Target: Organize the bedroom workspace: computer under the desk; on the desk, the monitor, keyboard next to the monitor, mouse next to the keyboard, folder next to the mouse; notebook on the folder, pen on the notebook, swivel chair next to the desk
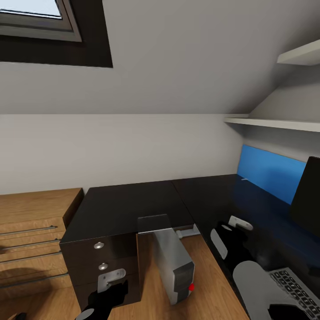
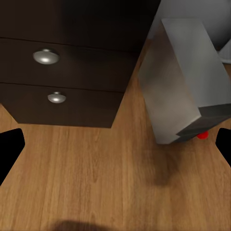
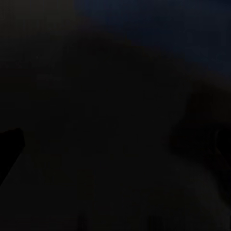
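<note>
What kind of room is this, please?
Probably an attic bedroom used as a home office: a sloped ceiling with a skylight, a black desk, and a computer standing on the wooden floor.

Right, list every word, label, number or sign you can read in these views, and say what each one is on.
No readable text in any view.
Slim keyboard with dark grey keys: key legends too small and blurred to read.
Boxy light-grey tower computer: a plain red button on its front, no lettering.
Black drawer unit with round silver knobs: unmarked.
Wide black flat monitor: no visible logo.
</note>
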You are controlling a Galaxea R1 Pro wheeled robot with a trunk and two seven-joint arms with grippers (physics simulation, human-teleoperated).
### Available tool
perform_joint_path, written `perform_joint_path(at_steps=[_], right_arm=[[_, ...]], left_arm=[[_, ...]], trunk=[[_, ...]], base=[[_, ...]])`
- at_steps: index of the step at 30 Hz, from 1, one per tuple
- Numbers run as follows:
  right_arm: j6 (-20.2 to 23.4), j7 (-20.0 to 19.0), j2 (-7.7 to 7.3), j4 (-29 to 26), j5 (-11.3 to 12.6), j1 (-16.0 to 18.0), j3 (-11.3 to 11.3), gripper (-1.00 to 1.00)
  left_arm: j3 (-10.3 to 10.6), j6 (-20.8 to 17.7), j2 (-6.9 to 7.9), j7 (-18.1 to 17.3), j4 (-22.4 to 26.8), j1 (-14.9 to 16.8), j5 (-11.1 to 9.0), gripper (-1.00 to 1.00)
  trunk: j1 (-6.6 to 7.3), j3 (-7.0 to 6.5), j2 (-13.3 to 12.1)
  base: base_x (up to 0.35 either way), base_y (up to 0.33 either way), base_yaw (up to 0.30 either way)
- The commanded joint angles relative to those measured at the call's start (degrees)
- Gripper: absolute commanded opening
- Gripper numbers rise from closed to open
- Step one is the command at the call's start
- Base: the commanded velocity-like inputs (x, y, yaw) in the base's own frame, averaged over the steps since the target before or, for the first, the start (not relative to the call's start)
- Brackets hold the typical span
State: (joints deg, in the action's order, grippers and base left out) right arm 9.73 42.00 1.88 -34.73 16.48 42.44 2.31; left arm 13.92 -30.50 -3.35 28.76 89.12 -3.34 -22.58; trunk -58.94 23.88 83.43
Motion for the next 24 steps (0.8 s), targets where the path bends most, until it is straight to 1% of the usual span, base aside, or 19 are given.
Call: perform_joint_path(at_steps=[1, 4, 5, 6, 9, 12, 14, 15, 16, 17, 19, 23, 24], right_arm=[[0.4, 0.3, 0.46, -0.1, -0.6, 0.0, 0.1, 1.0], [0.4, 0.4, 1.57, -0.1, -2.1, -0.1, 0.1, 1.0], [0.4, 0.5, 2.35, -0.1, -2.9, -0.2, 0.1, 1.0], [0.4, 0.6, 3.57, -0.1, -3.6, -0.7, 0.1, 1.0], [0.4, 1.1, 4.7, -0.1, -4.1, -1.3, -0.1, 1.0], [0.4, 2.1, 5.61, -0.2, -4.3, -1.8, -0.8, 1.0], [0.4, 3.1, 6.06, -0.2, -4.5, -2.0, -1.7, 1.0], [0.4, 4.3, 6.39, -0.2, -4.6, -2.2, -2.8, 1.0], [0.4, 4.8, 6.51, -0.2, -4.6, -2.2, -3.5, 1.0], [0.4, 7.0, 6.9, -0.2, -4.7, -2.4, -6.4, 1.0], [0.4, 7.5, 7.24, -0.1, -4.6, -2.5, -7.5, 1.0], [0.4, 7.8, 8.12, 0.1, -4.6, -2.7, -8.5, 1.0], [0.4, 7.9, 8.12, 0.1, -4.6, -2.8, -8.7, 1.0]], left_arm=[[0.1, -0.1, 0.01, 0.5, 0.1, 0.0, -0.6, 1.0], [0.1, -0.1, 0.01, 0.5, 0.1, 0.0, -0.6, 1.0], [0.1, -0.1, 0.01, 0.5, 0.1, 0.0, -0.6, 1.0], [0.1, -0.1, 0.01, 0.5, 0.1, 0.0, -0.6, 1.0], [0.1, -0.1, 0.01, 0.5, 0.1, 0.0, -0.6, 1.0], [0.1, -0.1, 0.01, 0.5, 0.1, 0.0, -0.6, 1.0], [0.1, -0.1, 0.01, 0.5, 0.1, 0.0, -0.6, 1.0], [0.1, -0.1, 0.01, 0.5, 0.1, 0.0, -0.6, 1.0], [0.1, -0.1, 0.01, 0.5, 0.1, 0.0, -0.6, 1.0], [0.1, -0.1, 0.01, 0.5, 0.1, 0.0, -0.5, 1.0], [0.1, -0.1, 0.01, 0.5, 0.1, 0.0, -0.5, 1.0], [0.1, -0.1, 0.01, 0.5, 0.1, 0.0, -0.6, 1.0], [0.1, -0.1, 0.01, 0.5, 0.1, 0.0, -0.6, 1.0]], trunk=[[0.0, 0.05, 0.0], [0.0, 0.05, 0.0], [0.0, 0.05, 0.0], [0.0, 0.05, 0.0], [0.0, 0.05, 0.0], [0.0, 0.05, 0.0], [0.0, 0.05, 0.0], [0.0, 0.05, 0.0], [0.0, 0.05, 0.0], [0.0, 0.05, 0.0], [0.0, 0.05, 0.0], [0.0, 0.05, 0.0], [0.0, 0.05, 0.0]], base=[[0.0, 0.0, 0.13], [0.0, 0.0, 0.18], [0.0, 0.0, 0.227], [0.0, 0.0, 0.25], [0.0, 0.0, 0.258], [0.0, 0.0, 0.266], [0.0, 0.0, 0.269], [0.0, 0.0, 0.271], [0.0, 0.0, 0.272], [0.0, 0.0, 0.273], [0.0, 0.0, 0.273], [0.0, 0.0, 0.274], [0.0, 0.0, 0.274]])
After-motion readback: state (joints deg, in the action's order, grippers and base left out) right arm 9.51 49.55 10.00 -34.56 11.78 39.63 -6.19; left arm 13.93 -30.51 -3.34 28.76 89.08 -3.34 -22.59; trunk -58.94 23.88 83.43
